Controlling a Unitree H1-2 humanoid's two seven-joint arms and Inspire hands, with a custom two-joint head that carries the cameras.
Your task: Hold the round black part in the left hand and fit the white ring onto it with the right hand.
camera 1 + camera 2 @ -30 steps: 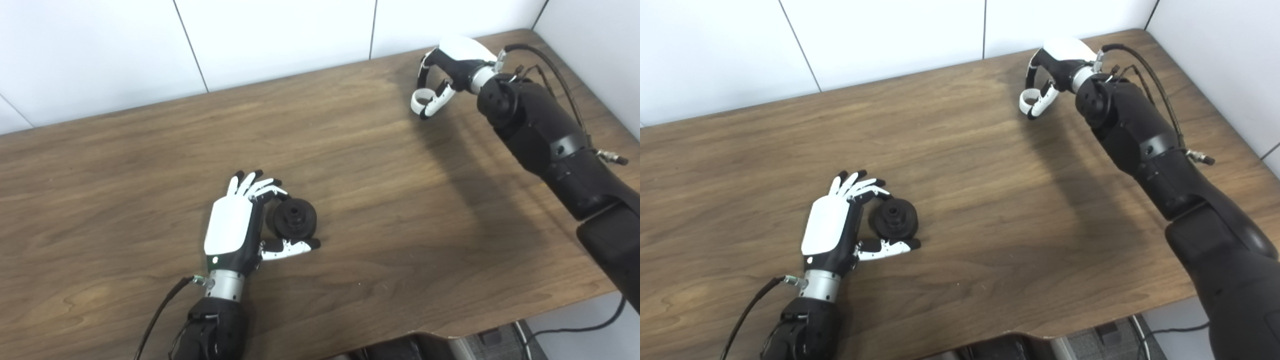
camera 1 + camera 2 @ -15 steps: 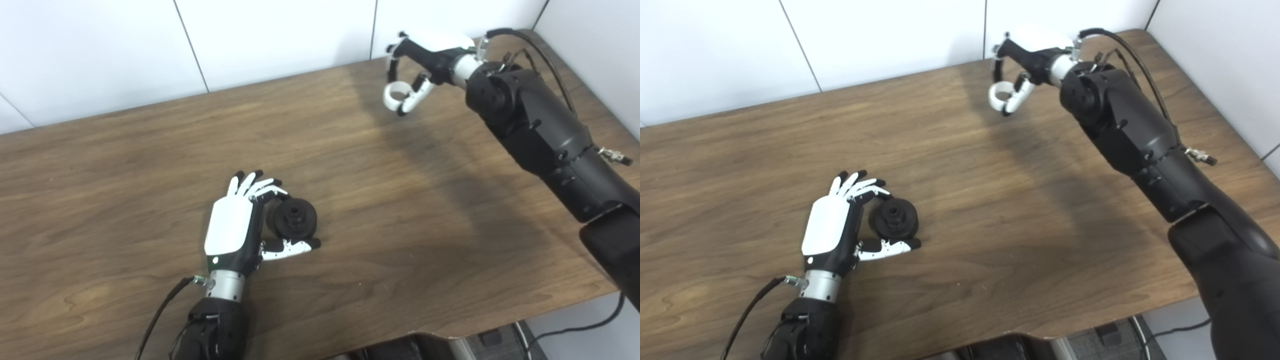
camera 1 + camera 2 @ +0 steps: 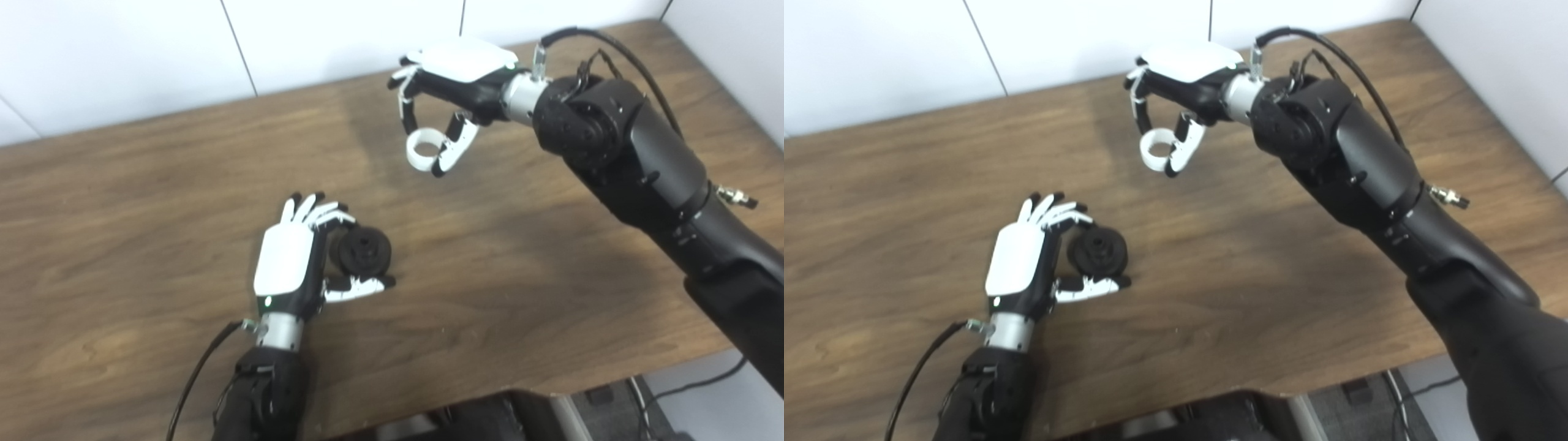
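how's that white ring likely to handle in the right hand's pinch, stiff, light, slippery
The white ring keeps a clean round shape in the right hand, so probably stiff. It looks thin and hollow, likely light. Only fingertips hold it, and it looks smooth, so it might slip or twist.

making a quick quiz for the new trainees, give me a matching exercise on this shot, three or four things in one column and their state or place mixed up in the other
Things:
1. white ring
2. round black part
3. left hand
4. right hand

States or places:
A. resting on the wooden table, cupped between fingers and thumb
B. up off the table, pinching something small
C. low on the table, palm turned toward the black piece
D. held in the air between fingertips

Pairs: 1-D, 2-A, 3-C, 4-B
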